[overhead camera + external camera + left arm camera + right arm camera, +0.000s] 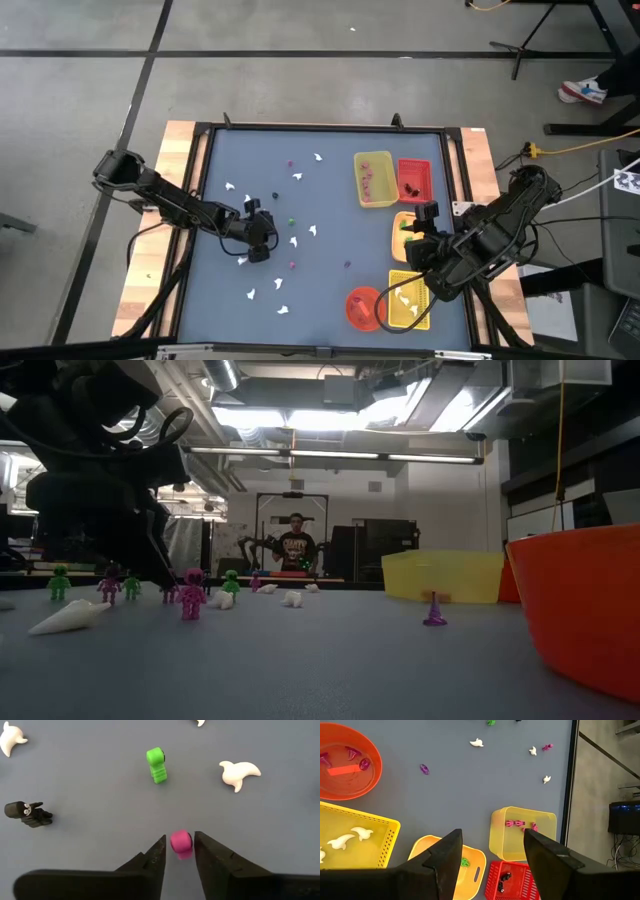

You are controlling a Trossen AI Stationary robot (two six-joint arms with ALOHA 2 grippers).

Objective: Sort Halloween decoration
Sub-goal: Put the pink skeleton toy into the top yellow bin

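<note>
Small Halloween pieces lie scattered on the blue-grey table: white ghosts, a green figure, a black figure and a pink figure. My left gripper is low over the table's left-middle. It slants down, closing, with one fingertip on each side of the pink figure, which stands on the table. Narrow gaps show beside it. My right gripper hangs open and empty, high above the trays on the right.
Along the right side stand a yellow tray with pink figures, a red tray with dark ones, an orange tray with green ones, a yellow basket with ghosts and a red-orange bowl. A person stands beyond the far edge.
</note>
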